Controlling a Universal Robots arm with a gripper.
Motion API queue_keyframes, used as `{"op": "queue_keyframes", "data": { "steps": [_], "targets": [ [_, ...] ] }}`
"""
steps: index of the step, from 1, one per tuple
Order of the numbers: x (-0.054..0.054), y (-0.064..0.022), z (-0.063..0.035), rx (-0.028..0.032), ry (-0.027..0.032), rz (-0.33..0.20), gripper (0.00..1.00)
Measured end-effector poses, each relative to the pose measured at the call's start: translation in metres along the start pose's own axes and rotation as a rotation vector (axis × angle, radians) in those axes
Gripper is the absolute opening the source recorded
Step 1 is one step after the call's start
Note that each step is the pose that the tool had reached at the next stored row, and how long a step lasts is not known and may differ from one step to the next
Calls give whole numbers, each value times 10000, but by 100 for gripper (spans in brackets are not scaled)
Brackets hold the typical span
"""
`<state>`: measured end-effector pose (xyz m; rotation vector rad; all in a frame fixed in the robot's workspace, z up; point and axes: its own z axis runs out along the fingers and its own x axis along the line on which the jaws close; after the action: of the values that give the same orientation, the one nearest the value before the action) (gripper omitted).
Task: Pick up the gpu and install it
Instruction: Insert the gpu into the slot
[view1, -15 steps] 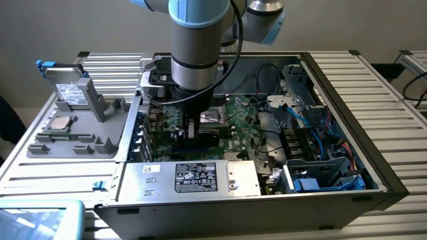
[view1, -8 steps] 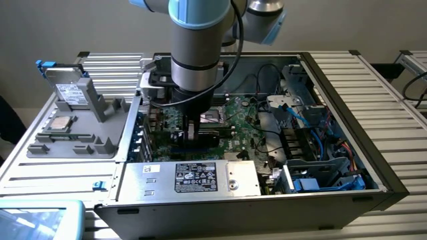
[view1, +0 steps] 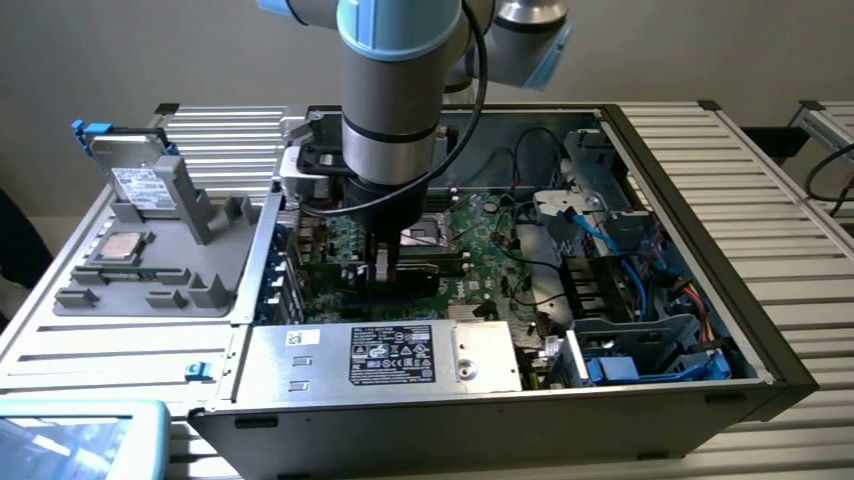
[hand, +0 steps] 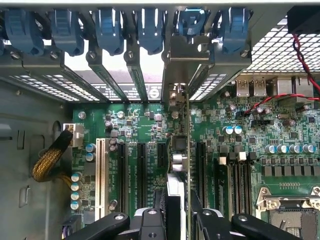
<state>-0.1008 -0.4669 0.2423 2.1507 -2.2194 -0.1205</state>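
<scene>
The gpu stands on edge above the green motherboard, seen edge-on in the wrist view. Its silver end bracket rests against the case's rear slot openings, under the blue latches. My gripper is shut on the card's upper edge, with a black finger on each side. In the exterior view my gripper reaches down inside the open computer case, and the dark card sits below it over the expansion slots. I cannot tell whether the card is fully seated in its slot.
A silver power supply fills the case's near corner. Blue cables and drive bays lie on the exterior view's right. A grey tray holding a hard drive stands outside the case on the left. The CPU socket is close to the card.
</scene>
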Motion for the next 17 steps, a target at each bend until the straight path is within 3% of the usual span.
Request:
{"op": "queue_keyframes", "data": {
  "steps": [17],
  "targets": [
    [-8, -9, -1, -15, -6, 67, 29]
  ]
}}
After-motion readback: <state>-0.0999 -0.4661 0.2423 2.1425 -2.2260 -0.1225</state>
